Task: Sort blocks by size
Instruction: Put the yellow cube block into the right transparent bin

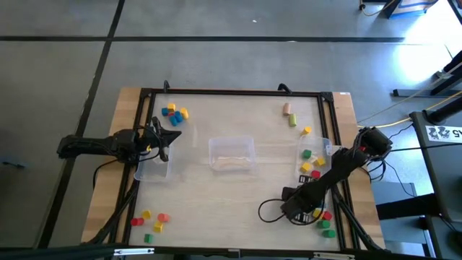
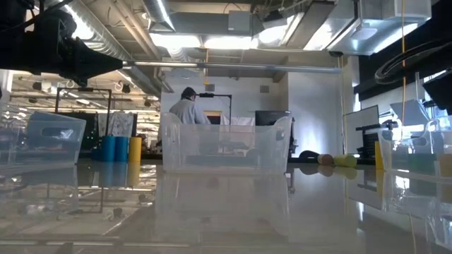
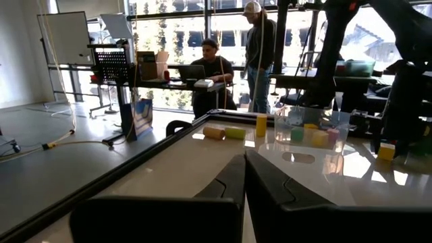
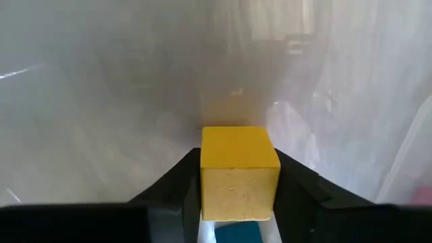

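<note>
From above, the right gripper [image 1: 297,209] works low at the table's [image 1: 238,202] near right corner beside scattered blocks [image 1: 324,222]; the right bin [image 1: 326,148] holds several, the middle bin [image 1: 232,154] looks empty. The left gripper [image 1: 164,139] waits, jaws closed, over the left bin [image 1: 153,170]. At the right wrist, jaws pinch a yellow cube [image 4: 239,172]; a shallow grip could let it slip.

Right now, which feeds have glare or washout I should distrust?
High view: bright washout at the upper right corner, beyond the table. Low view: glossy tabletop mirrors the clear bin; ceiling lights flare. Left wrist view: windows backlit. Right wrist view: pale and hazy around the yellow block between the right tool's fingers.
</note>
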You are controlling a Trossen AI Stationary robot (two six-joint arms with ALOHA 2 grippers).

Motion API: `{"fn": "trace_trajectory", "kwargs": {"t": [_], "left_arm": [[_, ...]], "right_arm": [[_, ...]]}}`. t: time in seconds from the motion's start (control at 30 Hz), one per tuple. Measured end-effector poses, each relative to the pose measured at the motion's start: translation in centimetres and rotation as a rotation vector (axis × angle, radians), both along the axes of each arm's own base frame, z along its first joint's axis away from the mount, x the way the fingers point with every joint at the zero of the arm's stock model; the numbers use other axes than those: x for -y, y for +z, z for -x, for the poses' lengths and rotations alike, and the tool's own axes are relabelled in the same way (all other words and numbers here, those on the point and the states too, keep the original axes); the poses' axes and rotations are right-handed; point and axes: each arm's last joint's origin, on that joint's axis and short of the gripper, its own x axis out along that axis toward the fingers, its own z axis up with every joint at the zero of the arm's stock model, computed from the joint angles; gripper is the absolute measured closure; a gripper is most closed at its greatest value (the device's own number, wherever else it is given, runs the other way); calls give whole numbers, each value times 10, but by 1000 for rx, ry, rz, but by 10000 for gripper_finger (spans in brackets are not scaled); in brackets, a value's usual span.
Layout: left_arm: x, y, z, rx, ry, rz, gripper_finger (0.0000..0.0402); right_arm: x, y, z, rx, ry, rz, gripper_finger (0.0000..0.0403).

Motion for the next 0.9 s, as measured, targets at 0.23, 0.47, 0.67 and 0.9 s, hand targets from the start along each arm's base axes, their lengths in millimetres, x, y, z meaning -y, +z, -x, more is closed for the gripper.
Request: {"fn": "trace_trajectory", "kwargs": {"t": [0.23,0.47,0.67,0.9], "left_arm": [[0,0,0,0,0,0,396],[0,0,0,0,0,0,396],[0,0,0,0,0,0,396],[0,0,0,0,0,0,396]], "right_arm": [[6,28,6,85,-4,-57,259],[30,61,15,170,-51,-52,267],[57,87,25,278,-112,11,262],[87,101,42,234,-177,126,267]]}}
